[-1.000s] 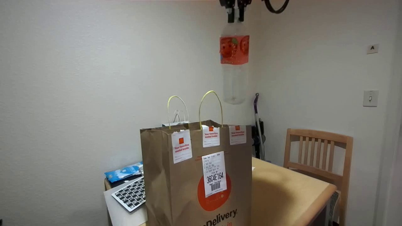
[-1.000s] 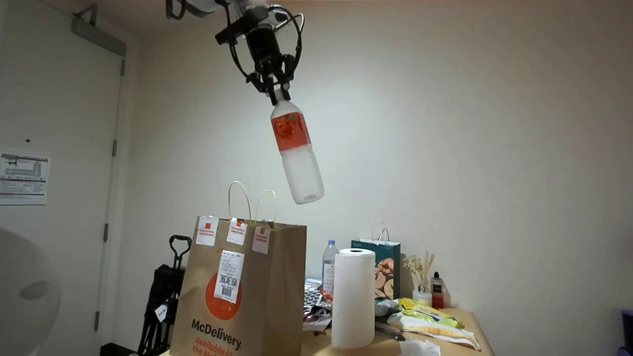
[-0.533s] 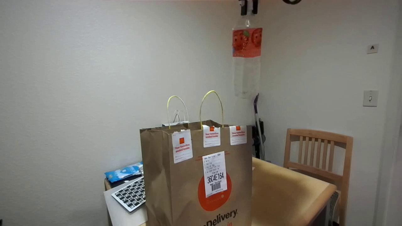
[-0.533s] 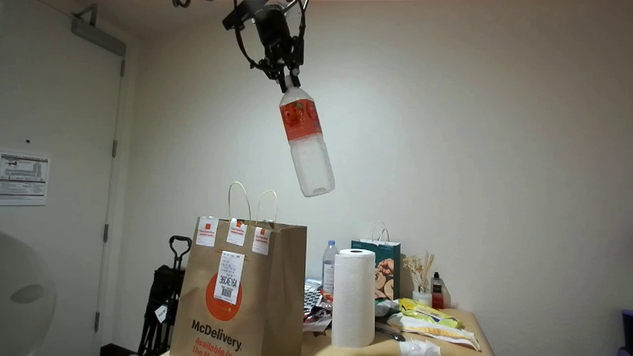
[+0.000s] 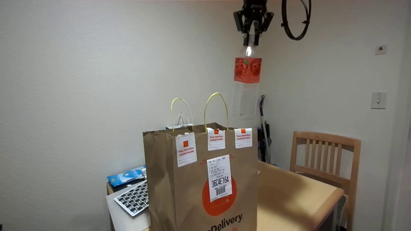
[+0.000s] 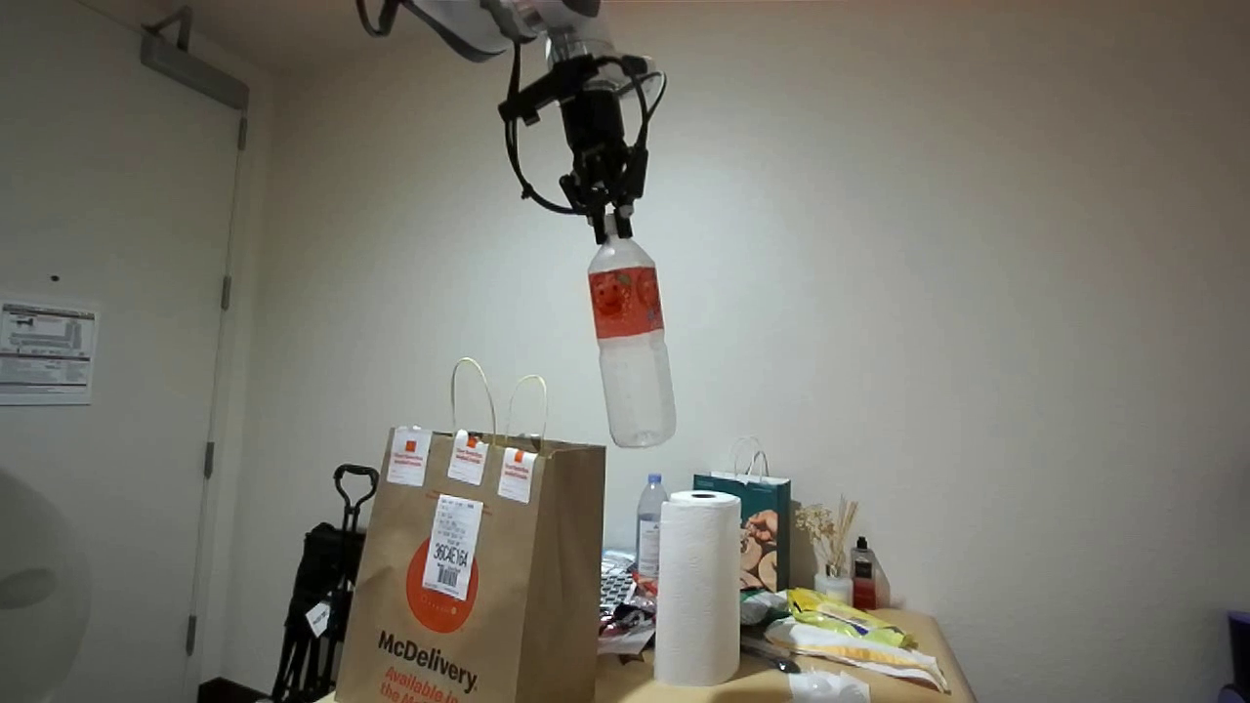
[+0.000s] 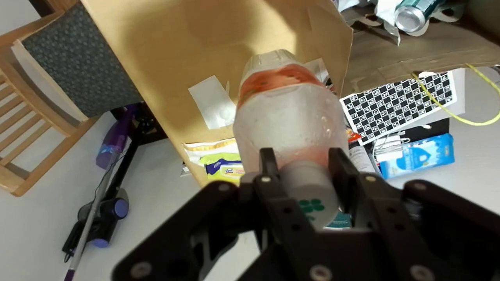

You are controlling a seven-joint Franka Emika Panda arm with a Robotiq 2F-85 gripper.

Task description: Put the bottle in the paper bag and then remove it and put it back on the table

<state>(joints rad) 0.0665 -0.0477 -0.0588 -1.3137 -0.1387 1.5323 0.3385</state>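
Clamping fingers (image 7: 268, 160) on neck of bottle (image 6: 632, 337); descending after rising, right of paper bag (image 6: 498, 591) in an exterior view; probably beginning the return to tabletop (image 5: 298, 192).

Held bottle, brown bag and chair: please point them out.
Held bottle (image 6: 629, 317), in an exterior view: red label.
Brown bag (image 5: 192, 184), in an exterior view: front side.
Chair (image 7: 82, 66), in the wrist view: dark seat.

a white paper roll (image 6: 697, 596) stands upright, a teal bag (image 6: 766, 532) partly behind it.
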